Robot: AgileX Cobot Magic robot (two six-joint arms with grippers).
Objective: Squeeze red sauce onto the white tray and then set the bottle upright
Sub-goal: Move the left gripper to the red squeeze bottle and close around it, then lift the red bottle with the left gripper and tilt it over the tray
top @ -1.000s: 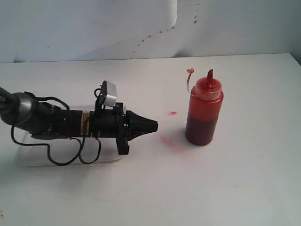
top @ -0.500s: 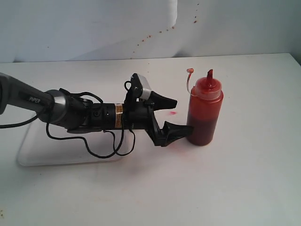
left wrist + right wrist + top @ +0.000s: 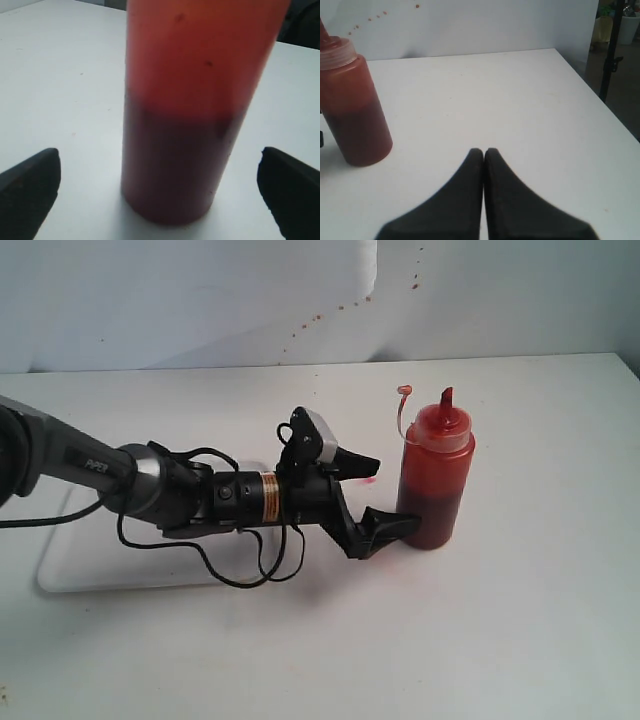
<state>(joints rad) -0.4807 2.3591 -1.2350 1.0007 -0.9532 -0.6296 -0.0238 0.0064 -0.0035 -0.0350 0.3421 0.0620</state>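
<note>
My left tool (image 3: 393, 492) has swung off the white tray (image 3: 80, 575) and spread fully wide, holding nothing; the bottle (image 3: 436, 475) stands upright on the worktop (image 3: 520, 620) between its fingers, untouched; closing for the grasp comes next, I judge.

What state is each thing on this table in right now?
bottle: upright on the table, about half full of red sauce, nozzle uncapped.
left gripper: open, jaws either side of the bottle, not gripping.
right gripper: shut, empty, apart from the bottle.
white tray: flat on the table, partly hidden by the left arm.
</note>
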